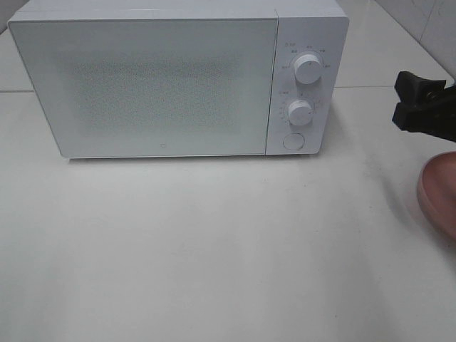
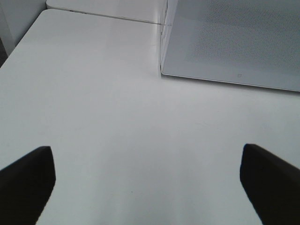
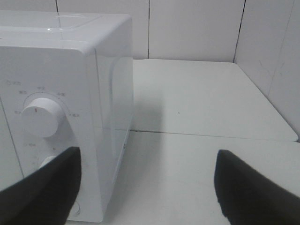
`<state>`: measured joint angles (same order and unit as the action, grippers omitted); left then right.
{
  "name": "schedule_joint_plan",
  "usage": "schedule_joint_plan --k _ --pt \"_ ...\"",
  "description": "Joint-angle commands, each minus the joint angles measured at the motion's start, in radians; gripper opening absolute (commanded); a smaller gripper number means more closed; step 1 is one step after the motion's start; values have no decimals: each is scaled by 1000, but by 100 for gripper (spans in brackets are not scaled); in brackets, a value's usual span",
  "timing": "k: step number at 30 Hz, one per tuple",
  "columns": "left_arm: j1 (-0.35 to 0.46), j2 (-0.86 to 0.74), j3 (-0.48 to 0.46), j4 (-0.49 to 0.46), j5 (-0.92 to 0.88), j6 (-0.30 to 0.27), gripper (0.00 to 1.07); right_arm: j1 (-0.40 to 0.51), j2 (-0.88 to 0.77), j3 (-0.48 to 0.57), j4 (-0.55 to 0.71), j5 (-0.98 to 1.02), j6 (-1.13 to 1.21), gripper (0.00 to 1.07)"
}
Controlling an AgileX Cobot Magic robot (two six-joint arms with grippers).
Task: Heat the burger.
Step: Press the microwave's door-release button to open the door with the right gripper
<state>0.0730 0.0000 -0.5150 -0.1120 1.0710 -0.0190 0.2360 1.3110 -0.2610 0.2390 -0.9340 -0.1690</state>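
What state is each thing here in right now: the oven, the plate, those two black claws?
White box-shaped microwave: door shut.
Round pink plate: mostly out of frame; visible part bare.
Left black gripper: open, holding nothing.
Right black gripper: open, holding nothing.

In front of me a white microwave (image 1: pixel 142 78) stands door shut on the white table (image 1: pixel 214 249), its upper dial (image 1: pixel 308 68), lower dial (image 1: pixel 301 112) and round button (image 1: pixel 292 141) stacked down the right-hand panel, with a pink plate (image 1: pixel 438 192) at the table's right edge.
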Motion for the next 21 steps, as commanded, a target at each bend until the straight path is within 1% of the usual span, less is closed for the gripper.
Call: schedule_joint_plan --k 1,2,3,4,6,8,9,10,12,13,15,17,21 --pt "-5 0 0 -2 -4 5 102 44 -4 9 68 -37 -54 76" --pt "-5 0 0 -2 -4 5 102 58 -4 12 87 -38 -68 76" --pt "-5 0 0 -2 -4 5 102 95 -4 13 120 -42 -96 76" --pt "-5 0 0 -2 -4 5 102 95 -4 13 120 -42 -96 76" --pt "-5 0 0 -2 -4 5 102 146 -4 13 170 -43 -126 76" --pt "-5 0 0 -2 -4 5 102 164 -4 13 188 -43 -132 76" --pt "-5 0 0 -2 -4 5 102 198 -4 13 222 -46 -136 76" --pt "-5 0 0 -2 -4 5 102 198 -4 13 222 -46 -136 76" --pt "-5 0 0 -2 -4 5 102 249 2 13 254 -63 -141 76" --pt "-5 0 0 -2 -4 5 102 249 2 13 254 -63 -141 76" --pt "-5 0 0 -2 -4 4 102 288 47 13 287 -103 -151 76" --pt "-5 0 0 -2 -4 4 102 297 66 13 299 -123 -151 76" --pt "-5 0 0 -2 -4 4 102 339 177 13 320 -199 -121 76"
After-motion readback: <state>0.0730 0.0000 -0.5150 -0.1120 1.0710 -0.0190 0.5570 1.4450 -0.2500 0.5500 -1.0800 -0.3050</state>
